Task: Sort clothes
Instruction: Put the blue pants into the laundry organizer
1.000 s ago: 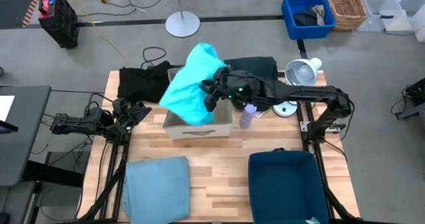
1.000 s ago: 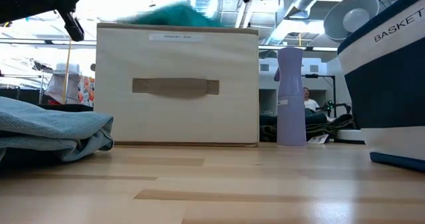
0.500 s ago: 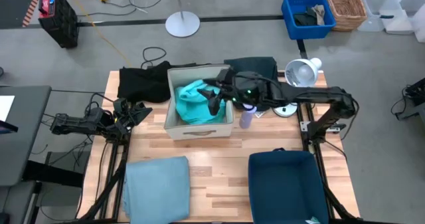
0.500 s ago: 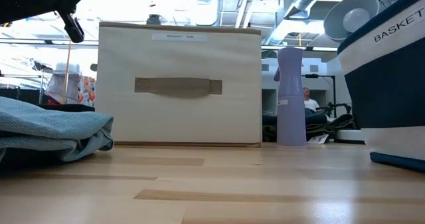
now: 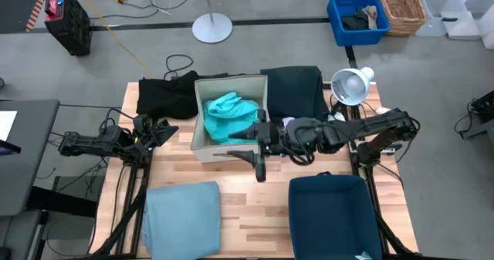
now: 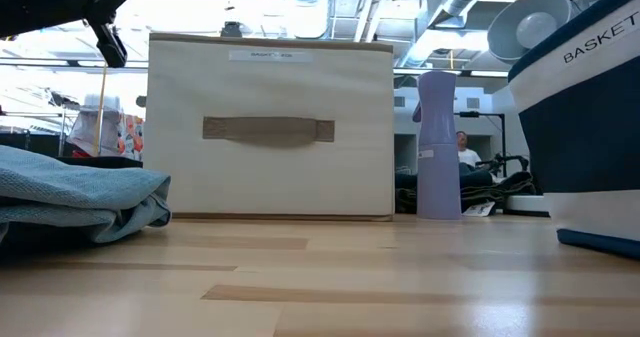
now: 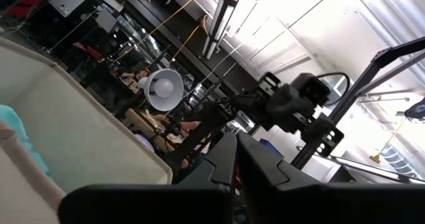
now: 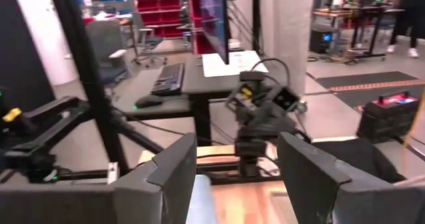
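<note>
The turquoise garment lies bunched inside the beige fabric box. It also shows in the left wrist view. The black garment lies on the table left of the box, and the dark green one lies right of it. The pale blue-grey garment lies at the near left and also shows in the low view. My right gripper is open and empty, just in front of the box's near wall; its wrist view shows the wide gap. My left gripper waits shut at the left edge; its wrist view shows the closed fingers.
The dark navy soft-sided bin stands at the near right. A lilac spray bottle stands right of the box. A desk lamp is at the far right. Bare wood lies between the pale blue-grey garment and the bin.
My right gripper held the turquoise garment raised over the box, then let it go. The garment has fallen into the box and lies bunched there. The gripper has then drawn back toward the table's near edge, past the box's front wall.
</note>
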Robot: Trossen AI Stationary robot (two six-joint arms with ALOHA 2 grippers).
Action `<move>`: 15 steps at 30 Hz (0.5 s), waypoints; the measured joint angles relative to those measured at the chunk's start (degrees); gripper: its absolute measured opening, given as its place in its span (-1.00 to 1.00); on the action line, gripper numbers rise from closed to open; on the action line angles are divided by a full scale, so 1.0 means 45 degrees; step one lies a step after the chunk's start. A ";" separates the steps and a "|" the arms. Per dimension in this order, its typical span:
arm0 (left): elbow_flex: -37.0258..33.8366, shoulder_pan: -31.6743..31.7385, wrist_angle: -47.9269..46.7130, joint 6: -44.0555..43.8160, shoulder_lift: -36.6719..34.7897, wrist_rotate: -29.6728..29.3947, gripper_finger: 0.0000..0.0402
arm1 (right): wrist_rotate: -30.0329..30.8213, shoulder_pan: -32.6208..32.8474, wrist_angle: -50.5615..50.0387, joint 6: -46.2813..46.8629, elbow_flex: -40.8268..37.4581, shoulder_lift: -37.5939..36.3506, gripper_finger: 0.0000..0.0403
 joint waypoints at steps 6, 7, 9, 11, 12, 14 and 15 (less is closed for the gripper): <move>0.0000 -0.0003 -0.0029 0.0000 0.0003 -0.0005 -0.95 | 0.0024 0.0864 0.1003 0.0043 0.0007 0.0868 0.11; 0.0000 -0.0003 -0.0062 0.0000 -0.0001 -0.0001 -0.95 | 0.0055 0.0887 0.1265 0.0061 0.0104 0.1178 0.11; 0.0000 -0.0003 -0.0120 0.0000 0.0003 0.0000 -0.95 | 0.0108 0.0908 0.1146 0.0078 0.0539 0.1792 0.11; 0.0000 0.0000 -0.0183 -0.0026 0.0000 0.0016 -0.95 | 0.0223 0.0886 0.1158 0.0090 0.1381 0.2567 0.11; 0.0000 -0.0003 -0.0215 -0.0035 0.0003 0.0025 -0.95 | 0.0223 0.0848 0.1022 0.0092 0.1844 0.2931 0.11; 0.0000 -0.0001 -0.0251 -0.0105 -0.0001 0.0039 -0.95 | 0.0180 0.0732 0.0556 0.0090 0.3023 0.3822 0.11; 0.0000 0.0000 -0.0276 -0.0155 -0.0001 0.0039 -0.95 | 0.0136 0.0670 0.0159 0.0094 0.3590 0.4257 0.11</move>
